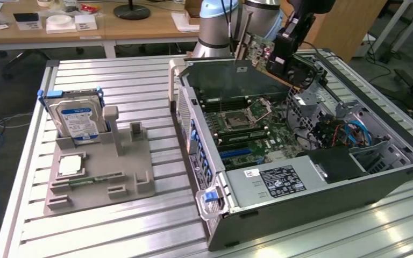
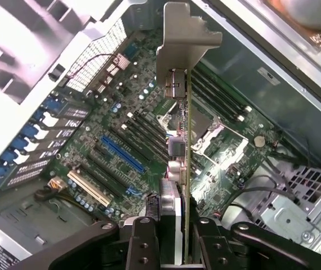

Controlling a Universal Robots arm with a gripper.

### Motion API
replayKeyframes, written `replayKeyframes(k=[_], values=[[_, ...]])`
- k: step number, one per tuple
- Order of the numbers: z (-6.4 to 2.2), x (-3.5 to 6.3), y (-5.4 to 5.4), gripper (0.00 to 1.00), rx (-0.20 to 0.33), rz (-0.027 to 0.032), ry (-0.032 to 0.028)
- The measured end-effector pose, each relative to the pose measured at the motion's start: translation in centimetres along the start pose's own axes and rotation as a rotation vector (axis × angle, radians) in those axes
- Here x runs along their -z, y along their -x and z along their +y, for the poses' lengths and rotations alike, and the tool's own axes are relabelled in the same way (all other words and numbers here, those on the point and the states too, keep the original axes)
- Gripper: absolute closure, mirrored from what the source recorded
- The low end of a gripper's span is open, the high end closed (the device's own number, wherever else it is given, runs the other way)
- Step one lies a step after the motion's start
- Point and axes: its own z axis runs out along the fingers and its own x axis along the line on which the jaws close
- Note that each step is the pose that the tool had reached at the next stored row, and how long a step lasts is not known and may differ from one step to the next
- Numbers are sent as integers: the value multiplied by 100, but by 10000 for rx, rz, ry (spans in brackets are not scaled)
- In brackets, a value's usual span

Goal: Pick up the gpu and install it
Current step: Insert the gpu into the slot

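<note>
I hold the gpu (image 1: 262, 51) on edge above the far side of the open computer case (image 1: 214, 177), with my gripper (image 1: 287, 49) shut on it. In the wrist view the gpu (image 2: 187, 163) appears edge-on, its grey metal end bracket (image 2: 186, 28) pointing away from me. My gripper (image 2: 177, 230) clamps the card between two black fingers (image 2: 141, 242). Below the card lies the motherboard (image 2: 121, 112) with its blue slot (image 2: 122, 154) and black slots beside it. The card hangs above the board without touching it.
A grey fixture (image 1: 131, 177) on the slatted metal table (image 1: 120, 80) at the exterior view's left holds a silver hard drive (image 1: 77, 121), a processor chip (image 1: 70, 165) and a green memory stick (image 1: 84, 181). Inside the case are a power supply (image 1: 278, 180) and blue cables (image 1: 357, 131).
</note>
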Motion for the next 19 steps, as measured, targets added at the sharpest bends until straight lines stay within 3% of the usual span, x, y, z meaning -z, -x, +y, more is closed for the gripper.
replayKeyframes(k=[19], values=[[-1,-1,0,72,2414,106,10]])
